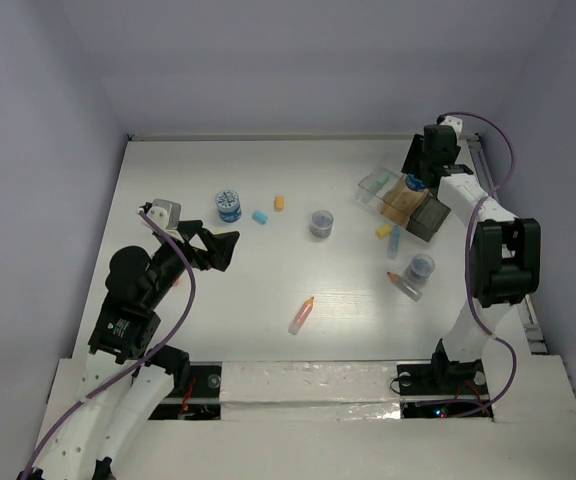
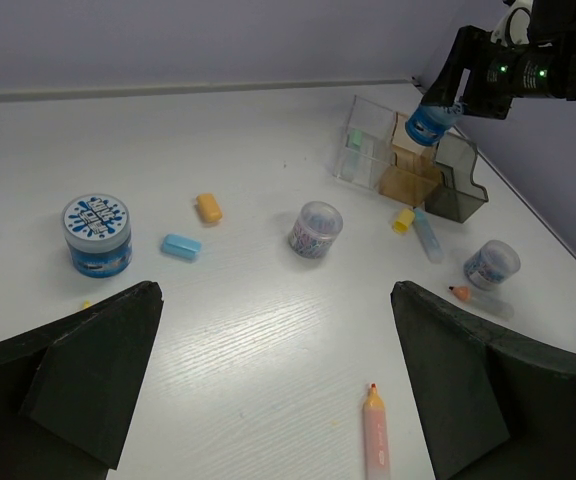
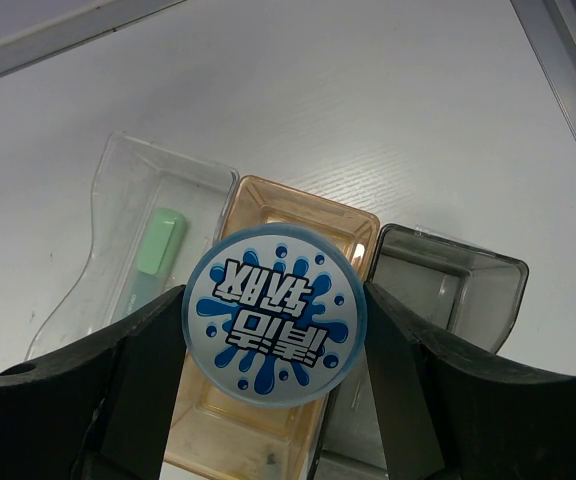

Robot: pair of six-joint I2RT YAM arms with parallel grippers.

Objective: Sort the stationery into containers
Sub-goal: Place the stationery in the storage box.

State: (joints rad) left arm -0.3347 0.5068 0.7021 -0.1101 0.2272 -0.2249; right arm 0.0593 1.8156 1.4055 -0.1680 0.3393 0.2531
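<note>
My right gripper (image 3: 275, 335) is shut on a round jar with a blue-white splash lid (image 3: 275, 313), held over the amber box (image 3: 298, 205). That box stands between a clear box (image 3: 118, 200) and a dark tray (image 3: 468, 262). A green stick (image 3: 158, 245) lies in the clear box. My left gripper (image 2: 273, 370) stands open above bare table, and a pink-orange stick (image 2: 375, 435) lies near its right finger. In the top view the held jar (image 1: 414, 183) hangs at the far right and the left gripper (image 1: 218, 250) is at mid left.
Loose on the table are a blue-white jar (image 2: 97, 233), a blue eraser (image 2: 181, 246), an orange eraser (image 2: 208, 207), a grey-lidded jar (image 2: 316, 229), a yellow block (image 2: 404, 220), a clear-capped stick (image 2: 428, 238), another jar (image 2: 492, 264) and an orange-tipped stick (image 2: 478, 302).
</note>
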